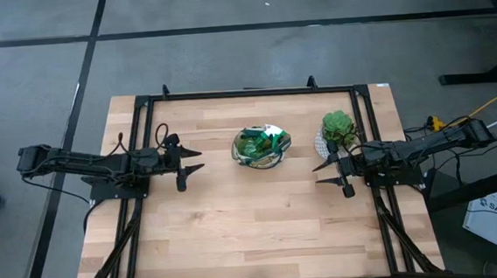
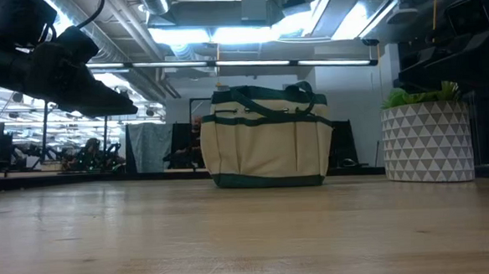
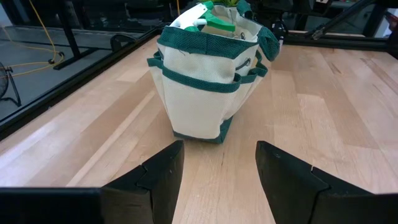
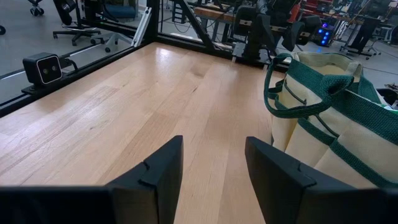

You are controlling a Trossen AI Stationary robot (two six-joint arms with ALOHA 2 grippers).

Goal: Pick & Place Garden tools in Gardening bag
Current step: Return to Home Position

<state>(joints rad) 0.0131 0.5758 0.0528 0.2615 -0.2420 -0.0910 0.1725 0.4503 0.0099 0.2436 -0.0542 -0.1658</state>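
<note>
The beige gardening bag (image 1: 262,146) with dark green trim stands upright on its base at the table's middle; it also shows in the low view (image 2: 266,136) and the left wrist view (image 3: 208,81). Green things, among them the spray bottle (image 3: 214,23), show in its mouth; the other tools are hidden. My left gripper (image 1: 194,160) is open and empty, left of the bag, above the table. My right gripper (image 1: 323,174) is open and empty, right of the bag and nearer the table's near edge.
A leafy green potted plant (image 1: 338,129) in a white patterned pot (image 2: 428,142) stands right of the bag, close to my right arm. Bare wood lies in front of the bag toward the near edge. A black frame (image 1: 245,93) runs around the table.
</note>
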